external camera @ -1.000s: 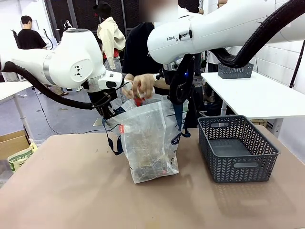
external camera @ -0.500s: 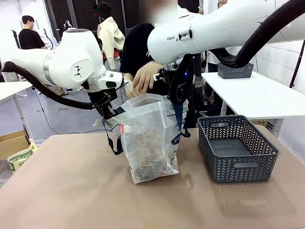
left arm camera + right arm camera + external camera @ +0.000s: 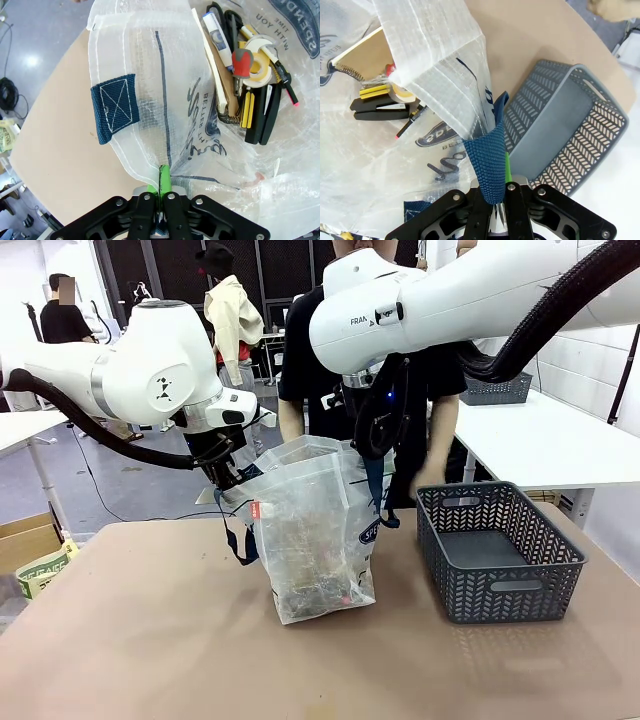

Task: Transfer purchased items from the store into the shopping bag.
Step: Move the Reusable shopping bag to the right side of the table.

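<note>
Bag [image 3: 312,540] stands upright, mouth facing up.

Crinkly translucent plastic shopping bag [image 3: 310,540], cloth-webbing handles [image 3: 490,150]; matt plastic basket [image 3: 500,598].

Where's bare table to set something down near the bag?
Bare table left of the shopping bag out to the edge, and the near strip before bag and mesh basket. Bag-to-basket gap narrow. Bag mouth crowded: left gripper and right gripper grip its top.
</note>
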Robot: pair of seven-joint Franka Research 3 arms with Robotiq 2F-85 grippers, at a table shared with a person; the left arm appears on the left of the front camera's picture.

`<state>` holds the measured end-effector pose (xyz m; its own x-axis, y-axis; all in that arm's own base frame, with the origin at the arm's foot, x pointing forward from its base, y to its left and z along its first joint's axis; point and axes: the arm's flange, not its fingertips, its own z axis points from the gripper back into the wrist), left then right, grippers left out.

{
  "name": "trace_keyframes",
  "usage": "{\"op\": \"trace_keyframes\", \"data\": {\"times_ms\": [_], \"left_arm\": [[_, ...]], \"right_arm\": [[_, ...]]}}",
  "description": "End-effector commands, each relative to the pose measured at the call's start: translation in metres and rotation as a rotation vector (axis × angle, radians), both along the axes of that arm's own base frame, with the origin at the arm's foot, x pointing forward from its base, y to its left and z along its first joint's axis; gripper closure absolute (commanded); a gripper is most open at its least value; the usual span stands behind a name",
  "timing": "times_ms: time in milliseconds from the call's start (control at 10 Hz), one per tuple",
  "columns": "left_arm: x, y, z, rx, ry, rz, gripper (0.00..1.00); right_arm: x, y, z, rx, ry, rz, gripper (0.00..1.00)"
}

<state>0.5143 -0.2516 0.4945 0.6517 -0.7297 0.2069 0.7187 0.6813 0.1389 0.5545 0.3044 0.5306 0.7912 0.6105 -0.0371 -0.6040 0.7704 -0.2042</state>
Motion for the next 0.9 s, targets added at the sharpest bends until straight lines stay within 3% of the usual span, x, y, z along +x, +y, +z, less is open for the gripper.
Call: {"op": "trace_keyframes", "data": {"times_ms": [0,800], "left_arm": [[-0.0006,0.0008,-0.0001,0.001,0.000,0.003,1.00],[-0.0006,0.0008,-0.0001,0.001,0.000,0.003,1.00]], "right_arm": [[0.0002,-0.0017,-0.0011,-0.002,0.000,-0.004,1.00],[0.0002,-0.0017,-0.0011,-0.002,0.000,-0.004,1.00]]}}
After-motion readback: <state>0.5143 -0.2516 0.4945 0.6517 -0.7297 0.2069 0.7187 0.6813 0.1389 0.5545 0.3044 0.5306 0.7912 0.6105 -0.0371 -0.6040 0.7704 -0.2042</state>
